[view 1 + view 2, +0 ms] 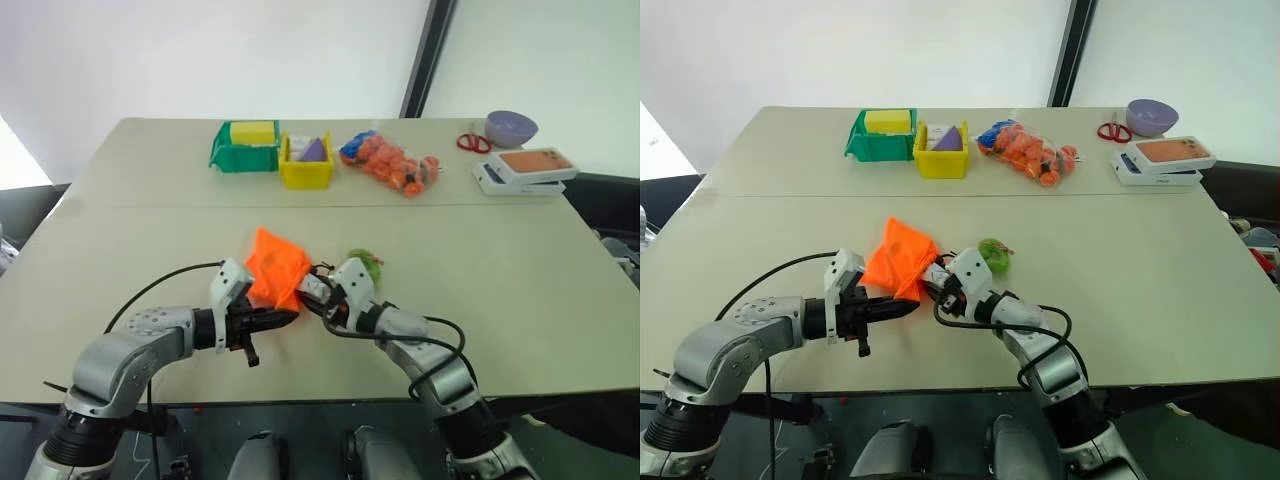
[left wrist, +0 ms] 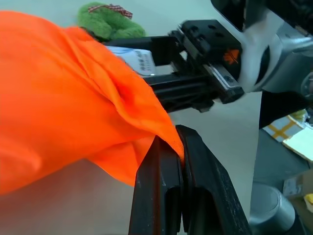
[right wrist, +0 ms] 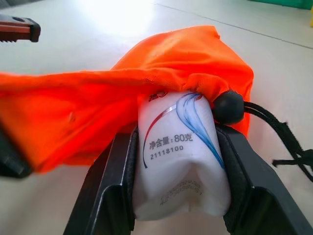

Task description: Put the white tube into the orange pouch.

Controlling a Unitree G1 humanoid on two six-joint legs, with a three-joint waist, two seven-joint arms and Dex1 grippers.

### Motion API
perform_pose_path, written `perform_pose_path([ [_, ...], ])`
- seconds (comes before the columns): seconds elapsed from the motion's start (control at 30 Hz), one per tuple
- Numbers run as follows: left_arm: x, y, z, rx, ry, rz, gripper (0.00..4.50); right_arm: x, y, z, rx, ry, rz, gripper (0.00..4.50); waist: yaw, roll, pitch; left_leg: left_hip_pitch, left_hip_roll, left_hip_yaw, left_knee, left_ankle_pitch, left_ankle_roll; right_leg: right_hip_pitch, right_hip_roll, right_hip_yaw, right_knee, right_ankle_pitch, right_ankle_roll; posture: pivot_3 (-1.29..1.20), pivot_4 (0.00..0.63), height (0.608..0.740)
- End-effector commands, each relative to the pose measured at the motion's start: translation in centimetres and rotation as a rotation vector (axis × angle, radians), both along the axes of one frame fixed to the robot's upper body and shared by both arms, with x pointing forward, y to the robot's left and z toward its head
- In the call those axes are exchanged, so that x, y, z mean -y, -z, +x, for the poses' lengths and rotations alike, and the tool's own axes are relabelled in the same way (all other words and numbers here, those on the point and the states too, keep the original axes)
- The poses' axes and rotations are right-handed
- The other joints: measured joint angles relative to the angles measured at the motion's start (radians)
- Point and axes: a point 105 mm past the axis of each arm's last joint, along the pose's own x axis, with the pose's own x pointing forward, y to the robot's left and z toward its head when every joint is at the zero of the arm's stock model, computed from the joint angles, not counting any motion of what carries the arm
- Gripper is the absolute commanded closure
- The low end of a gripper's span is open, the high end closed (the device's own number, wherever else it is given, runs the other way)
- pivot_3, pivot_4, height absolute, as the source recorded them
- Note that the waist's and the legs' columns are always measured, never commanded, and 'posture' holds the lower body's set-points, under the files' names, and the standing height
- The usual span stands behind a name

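The orange pouch lies near the table's front edge, between my two grippers. My left gripper is shut on an edge of the pouch's cloth and holds it up. My right gripper is shut on the white tube, which has blue swirls and printing. The tube's front end is at the pouch's mouth, tucked under the orange rim. A dark cord stopper rests against the tube. In the left eye view the right gripper meets the pouch from the right and the left gripper from the left.
A green soft toy lies just right of the pouch. At the back stand a green bin, a yellow bin, a clear bag of orange pieces, white boxes, a purple bowl and red scissors.
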Motion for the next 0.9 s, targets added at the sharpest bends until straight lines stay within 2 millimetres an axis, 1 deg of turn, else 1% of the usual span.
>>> perform_pose_path([
  [0.03,0.7,-0.7,-0.5,0.044,0.04,-0.004,4.5,-1.7,-1.0,0.7,0.051,-0.008,-0.025,2.91,-0.003,0.0,0.0,0.0,0.0,0.0,0.0,0.0,0.0,0.0,0.0,0.0,0.0,0.0,0.0,0.0,0.15,0.74],
  [0.1,0.6,-0.6,-0.6,0.043,0.037,-0.002,4.5,-2.6,-1.2,0.9,0.058,-0.022,-0.032,2.91,-0.004,0.0,0.0,0.0,0.0,0.0,-0.001,0.0,0.0,0.0,0.0,0.0,0.0,0.0,0.0,0.0,0.15,0.74],
  [0.2,0.4,-0.6,-0.7,0.044,0.026,-0.001,4.5,-3.3,-1.4,0.5,0.068,-0.071,-0.038,2.91,-0.003,0.0,0.0,0.0,0.0,0.0,-0.001,0.0,0.0,0.0,0.0,0.0,0.0,0.0,0.0,0.0,0.15,0.74],
  [0.27,0.2,-0.6,-0.7,0.043,0.017,0.001,4.5,-3.4,-1.5,0.5,0.073,-0.083,-0.05,1.91,-0.003,0.0,0.0,0.0,0.0,0.0,-0.001,0.0,0.0,0.0,0.0,0.0,0.0,0.0,0.0,0.0,0.15,0.74],
  [0.3,0.0,-0.6,-0.7,0.043,0.008,0.001,4.5,-3.3,-1.5,0.5,0.076,-0.084,-0.055,1.5,-0.003,0.0,0.0,0.0,0.0,0.0,-0.001,0.0,0.0,0.0,0.0,0.0,0.0,0.0,0.0,0.0,0.15,0.74],
  [0.37,-0.2,-0.6,-0.7,0.043,-0.003,0.002,4.5,-3.1,-1.6,0.4,0.078,-0.087,-0.058,0.49,-0.003,0.0,0.0,0.0,-0.001,0.0,-0.001,0.0,0.0,0.0,-0.001,0.0,0.0,0.0,0.0,0.0,0.15,0.74],
  [0.4,-0.4,-0.6,-0.7,0.044,-0.014,0.0,4.5,-2.9,-1.7,0.3,0.081,-0.087,-0.056,0.06,-0.003,0.0,0.0,0.0,-0.001,0.0,-0.001,0.0,0.0,0.0,-0.001,0.0,0.0,0.0,0.0,0.0,0.15,0.74],
  [0.5,-1.6,-0.9,0.1,0.041,-0.085,-0.033,4.5,-1.8,-2.3,0.0,0.094,-0.095,-0.04,0.06,-0.003,0.001,0.0,0.001,-0.001,0.0,-0.001,0.0,-0.001,0.0,-0.001,0.0,0.0,0.0,0.0,0.0,0.15,0.74],
  [0.6,-3.3,-1.5,1.0,0.018,-0.161,-0.09,4.5,-0.5,-3.1,-1.5,0.092,-0.16,-0.006,0.06,0.002,0.0,0.0,0.0,-0.001,0.0,-0.001,0.0,0.0,0.0,-0.001,0.0,0.0,0.0,0.0,0.0,0.15,0.74],
  [0.67,-3.9,-1.4,1.2,0.007,-0.169,-0.092,4.5,0.2,-3.2,-2.3,0.08,-0.194,0.002,0.06,0.001,0.0,0.0,0.0,-0.001,0.0,-0.002,0.0,0.0,0.0,-0.001,0.0,0.0,0.0,0.0,0.0,0.15,0.74],
  [0.73,-4.1,-1.4,1.3,-0.002,-0.17,-0.094,4.5,0.8,-3.2,-2.7,0.063,-0.209,0.008,0.06,-0.001,0.0,0.0,0.0,-0.001,0.0,-0.001,0.0,0.0,0.0,-0.001,0.0,0.0,0.0,0.0,0.0,0.15,0.74],
  [0.77,-4.2,-1.4,1.4,-0.007,-0.171,-0.097,4.5,1.1,-3.2,-2.7,0.05,-0.203,0.012,0.3,-0.001,0.0,0.0,0.0,-0.001,0.0,-0.001,0.0,0.0,0.0,-0.001,0.0,0.0,0.0,0.0,0.0,0.15,0.74],
  [0.83,-4.2,-1.4,1.5,-0.013,-0.167,-0.104,4.5,1.5,-2.8,-2.9,0.02,-0.202,0.008,0.96,0.001,0.0,0.0,0.001,-0.001,0.0,-0.001,0.0,0.0,0.0,-0.001,0.0,0.0,0.0,0.0,0.0,0.15,0.74],
  [0.9,-4.0,-1.3,1.5,-0.017,-0.158,-0.103,4.5,1.7,-2.5,-2.8,0.006,-0.19,0.0,1.91,0.001,0.0,0.0,0.001,-0.001,0.0,-0.001,0.0,0.0,0.0,-0.001,0.0,0.0,0.0,0.0,0.0,0.15,0.74],
])
